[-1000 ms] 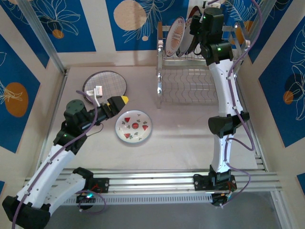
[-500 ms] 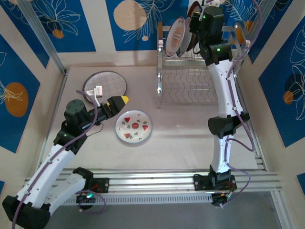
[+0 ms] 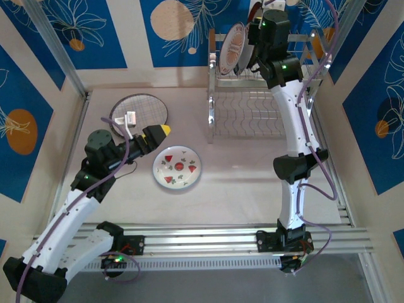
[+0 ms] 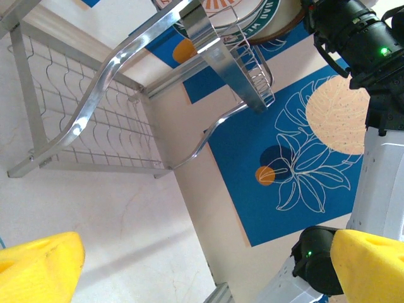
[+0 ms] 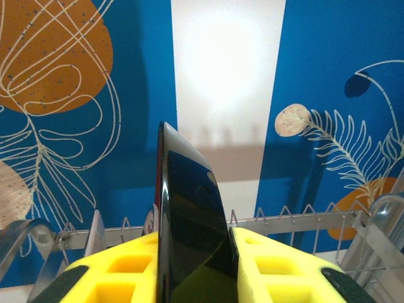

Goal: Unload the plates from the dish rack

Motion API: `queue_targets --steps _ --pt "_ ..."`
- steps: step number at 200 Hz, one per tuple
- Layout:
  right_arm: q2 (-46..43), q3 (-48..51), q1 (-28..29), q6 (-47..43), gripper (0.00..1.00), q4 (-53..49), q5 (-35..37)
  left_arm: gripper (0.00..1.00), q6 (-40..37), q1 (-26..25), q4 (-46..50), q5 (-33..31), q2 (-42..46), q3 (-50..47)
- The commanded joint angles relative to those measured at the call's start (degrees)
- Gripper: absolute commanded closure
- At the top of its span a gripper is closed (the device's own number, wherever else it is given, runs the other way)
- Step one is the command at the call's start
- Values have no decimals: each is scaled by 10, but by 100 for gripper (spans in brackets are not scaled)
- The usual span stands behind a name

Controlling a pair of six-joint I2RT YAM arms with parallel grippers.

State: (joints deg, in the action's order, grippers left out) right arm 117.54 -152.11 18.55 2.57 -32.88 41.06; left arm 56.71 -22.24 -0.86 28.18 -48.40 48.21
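The dark plate (image 5: 187,189) stands on its edge at the upper tier of the dish rack (image 3: 252,104), at the back of the table (image 3: 240,183). In the right wrist view it is seen edge-on. Its long line runs nearly vertical and the top leans a little to the left; its faces look to the left and to the right. The right gripper (image 5: 196,265) pinches its lower rim, one yellow finger on each face. I cannot tell if the bottom of the plate is free from the slots.

Beside it, to the left, a plate with orange rays (image 3: 235,45) leans in the same tier. A plaid plate (image 3: 139,112) and a strawberry plate (image 3: 177,167) lie flat on the table, near each other but apart. The left gripper (image 4: 202,271) is held high above the table with its fingers spread wide and holds nothing.

Compared with one second ago, the right wrist is a little more to the left and the dark plate is higher at the top of the overhead view. The left arm and the two flat plates are in the same place.
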Motion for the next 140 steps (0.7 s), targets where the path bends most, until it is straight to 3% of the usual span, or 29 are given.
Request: queue_targets --steps 1,140 --pt "-66 -20 11 -22 100 127 30 0 2 8 -10 15 1 25" --pt "-111 6 -1 -54 100 120 77 0 5 8 -2 16 -6 45"
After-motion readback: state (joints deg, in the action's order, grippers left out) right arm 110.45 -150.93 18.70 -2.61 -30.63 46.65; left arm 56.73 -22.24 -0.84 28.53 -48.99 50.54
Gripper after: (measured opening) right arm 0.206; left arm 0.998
